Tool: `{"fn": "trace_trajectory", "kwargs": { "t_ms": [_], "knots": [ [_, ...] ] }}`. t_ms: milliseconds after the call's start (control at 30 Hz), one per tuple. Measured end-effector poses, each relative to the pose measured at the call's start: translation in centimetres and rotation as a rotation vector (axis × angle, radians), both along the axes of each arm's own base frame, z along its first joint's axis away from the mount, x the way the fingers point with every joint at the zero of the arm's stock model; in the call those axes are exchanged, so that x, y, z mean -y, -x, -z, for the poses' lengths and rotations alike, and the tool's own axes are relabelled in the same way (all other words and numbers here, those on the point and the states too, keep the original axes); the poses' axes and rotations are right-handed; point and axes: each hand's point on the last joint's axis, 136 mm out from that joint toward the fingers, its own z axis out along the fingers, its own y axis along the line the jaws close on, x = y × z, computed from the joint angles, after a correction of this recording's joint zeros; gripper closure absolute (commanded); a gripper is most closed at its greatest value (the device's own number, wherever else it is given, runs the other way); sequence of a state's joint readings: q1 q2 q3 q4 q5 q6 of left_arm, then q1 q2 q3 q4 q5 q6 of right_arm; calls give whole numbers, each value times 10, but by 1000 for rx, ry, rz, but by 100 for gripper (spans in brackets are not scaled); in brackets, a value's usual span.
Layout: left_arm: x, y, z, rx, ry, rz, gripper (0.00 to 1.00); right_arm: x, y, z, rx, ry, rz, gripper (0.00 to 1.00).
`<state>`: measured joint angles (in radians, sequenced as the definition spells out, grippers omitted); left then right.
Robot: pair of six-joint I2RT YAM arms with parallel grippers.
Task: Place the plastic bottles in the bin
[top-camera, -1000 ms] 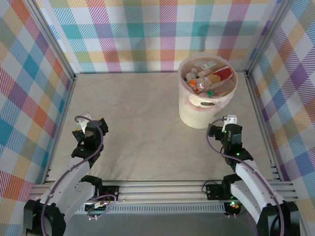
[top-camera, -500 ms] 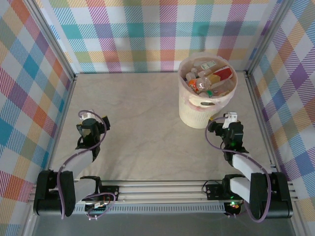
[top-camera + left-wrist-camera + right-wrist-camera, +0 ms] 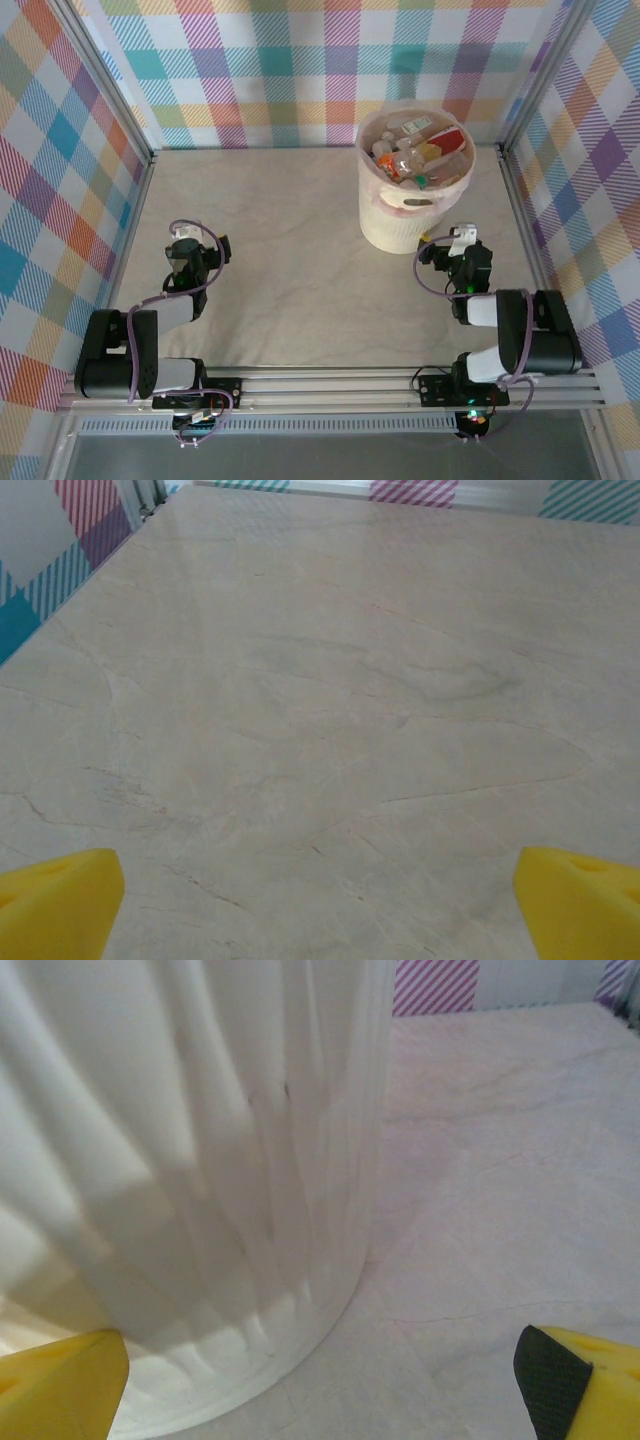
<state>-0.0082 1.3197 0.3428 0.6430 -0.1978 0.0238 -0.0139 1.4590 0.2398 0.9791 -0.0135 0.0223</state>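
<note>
Along the left side of the beige, marble-veined tabletop (image 3: pixel 290 240), the left arm (image 3: pixel 150 320) lies folded low, and the left tool (image 3: pixel 186 250) points toward the far edge. Seen from the left wrist, its yellow fingertips (image 3: pixel 60 905) sit at opposite lower corners of the view. They are spread wide, with bare tabletop between them and nothing gripped.

Right of centre, near the far edge, stands the bin (image 3: pixel 400 228), a round cream bucket with an oval handle cut-out (image 3: pixel 420 200) facing the arms. The plastic bottles (image 3: pixel 415 150) lie heaped inside it, reaching about to the rim. Clear bodies and red, orange and white labels are mixed together, and single bottles cannot be counted.

Just beside the bin, at its near right side, the right tool (image 3: pixel 458 248) points toward the bin wall. From the right wrist, that ribbed, translucent wall rises close ahead on the left, its base resting on the tabletop. The fingertips here are likewise spread wide and hold nothing. Whether the tool touches the bin cannot be told.

At far right, a plaid wall (image 3: pixel 590 150) borders the tabletop.
</note>
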Motion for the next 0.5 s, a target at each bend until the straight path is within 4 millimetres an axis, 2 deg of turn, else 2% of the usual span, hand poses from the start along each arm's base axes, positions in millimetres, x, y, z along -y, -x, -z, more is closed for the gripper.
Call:
{"fn": "trace_trajectory", "kwargs": {
  "t_ms": [133, 433, 500],
  "knots": [
    [3, -2, -3, 12, 6, 21, 0, -1, -3, 12, -24, -8, -8, 0],
    [14, -8, -6, 48, 69, 63, 0, -2, -12, 9, -44, -16, -24, 0],
    [16, -11, -1, 46, 77, 69, 0, -3, -15, 8, -47, -18, -27, 0]
  ]
}}
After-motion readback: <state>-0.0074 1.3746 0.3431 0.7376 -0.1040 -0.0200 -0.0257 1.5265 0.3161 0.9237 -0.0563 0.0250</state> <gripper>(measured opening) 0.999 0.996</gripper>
